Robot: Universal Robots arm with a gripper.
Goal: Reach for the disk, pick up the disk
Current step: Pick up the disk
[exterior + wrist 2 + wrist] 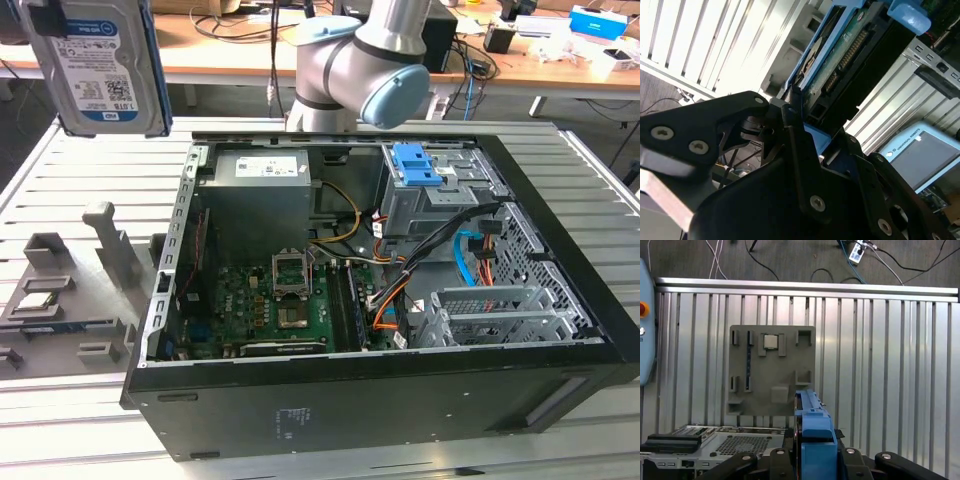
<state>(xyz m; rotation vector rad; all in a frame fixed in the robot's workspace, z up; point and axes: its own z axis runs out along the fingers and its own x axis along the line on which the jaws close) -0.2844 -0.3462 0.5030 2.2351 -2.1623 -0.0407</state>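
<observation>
The disk (pixel 95 65), a silver hard drive with a blue-and-white barcode label and blue side rails, hangs high in the air at the exterior view's far left, above the slatted table. In the second wrist view my gripper (pixel 800 120) is shut on the disk (pixel 840 55), which is seen edge-on with its green board and connector showing. In the first wrist view the disk's blue rail (pixel 812 425) stands between the black fingers (pixel 740 461) of the gripper (pixel 812 460), over the grey fixture plate.
An open black computer case (pixel 380 400) lies on the slatted table, with a blue caddy (pixel 415 165) on its grey drive cage. A grey fixture plate (pixel 771 370) with slots and a chip (pixel 771 341) lies beside the case. The arm's shoulder (pixel 360 60) stands behind the case.
</observation>
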